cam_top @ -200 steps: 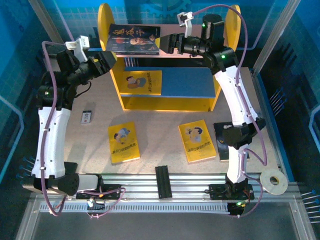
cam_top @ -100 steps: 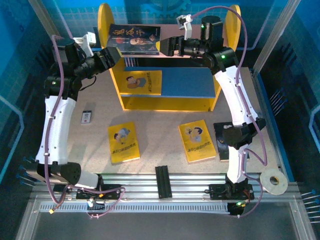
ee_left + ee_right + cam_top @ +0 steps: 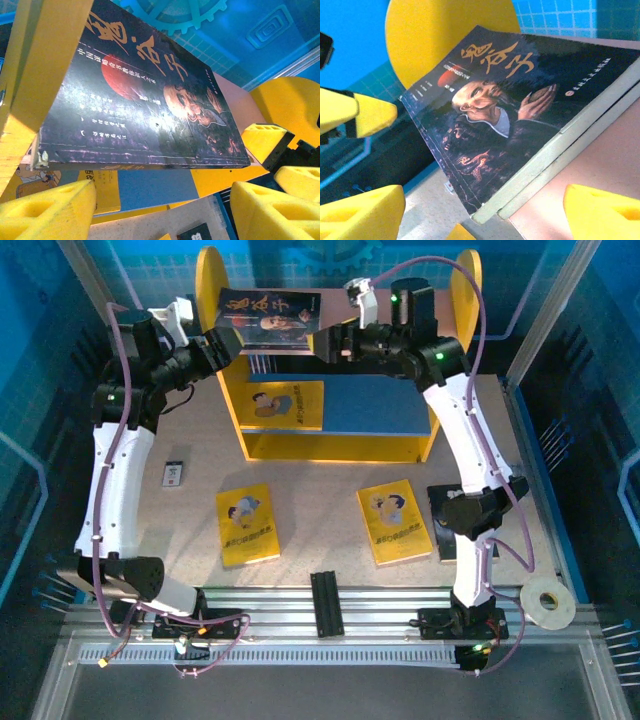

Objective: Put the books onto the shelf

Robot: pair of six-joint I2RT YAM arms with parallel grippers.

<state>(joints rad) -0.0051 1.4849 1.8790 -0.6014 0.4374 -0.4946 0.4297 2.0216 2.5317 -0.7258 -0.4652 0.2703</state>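
Counter (image 3: 320,480) still carries two yellow cartoon paperbacks (image 3: 247,525). On yellow-sided two-tier shelf (image 3: 212,285), dark portrait paperbacks (image 3: 268,318) overhang pink top board; L arm's fingers (image 3: 47,210) & R arm's fingers (image 3: 362,215), both open, are close by, prob. to square them.

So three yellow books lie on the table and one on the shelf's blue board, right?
Two, not three: the top view shows a left yellow book and a right yellow book on the table. The third yellow book lies on the blue board.
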